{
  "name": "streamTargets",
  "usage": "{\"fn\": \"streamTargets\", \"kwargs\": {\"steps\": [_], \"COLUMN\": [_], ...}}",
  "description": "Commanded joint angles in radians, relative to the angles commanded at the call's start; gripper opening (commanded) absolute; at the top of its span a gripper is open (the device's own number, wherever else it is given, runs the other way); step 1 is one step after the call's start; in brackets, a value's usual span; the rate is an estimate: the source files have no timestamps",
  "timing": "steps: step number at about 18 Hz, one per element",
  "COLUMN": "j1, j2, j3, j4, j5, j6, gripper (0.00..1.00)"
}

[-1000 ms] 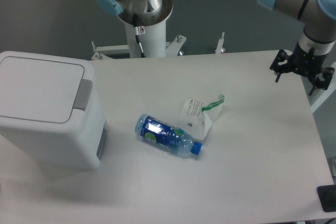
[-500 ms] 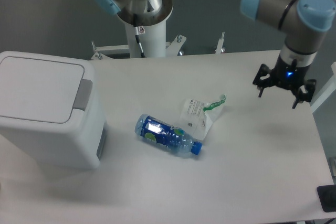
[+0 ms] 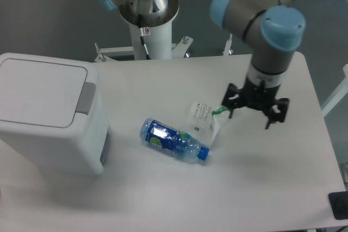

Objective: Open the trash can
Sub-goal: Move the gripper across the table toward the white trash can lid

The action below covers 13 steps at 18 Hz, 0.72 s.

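The trash can (image 3: 46,115) is placed at the left side of the table (image 3: 261,188), with its flat lid closed and the grey push tab (image 3: 85,98) on the right edge of the lid. It is judged to be of stiff, smooth plastic, probably light and likely to slide if it is pushed from the side. The tab should therefore be pressed from above, not gripped. The gripper (image 3: 254,111) is seen well apart from the can, to the right, just beside a crumpled wrapper (image 3: 205,118); its fingers are spread and nothing is held. A blue bottle (image 3: 173,140) lies between them.
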Motion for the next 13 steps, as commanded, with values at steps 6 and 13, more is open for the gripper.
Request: {"fn": "streamTargets", "kwargs": {"steps": [6, 13], "j1": [-0.068, -0.219], "j2": [0.026, 0.052], "j3": [0.072, 0.085], "j4": [-0.155, -0.171], "j5": [-0.097, -0.158], "j6": [-0.091, -0.336], "gripper": [1.00, 1.00]}}
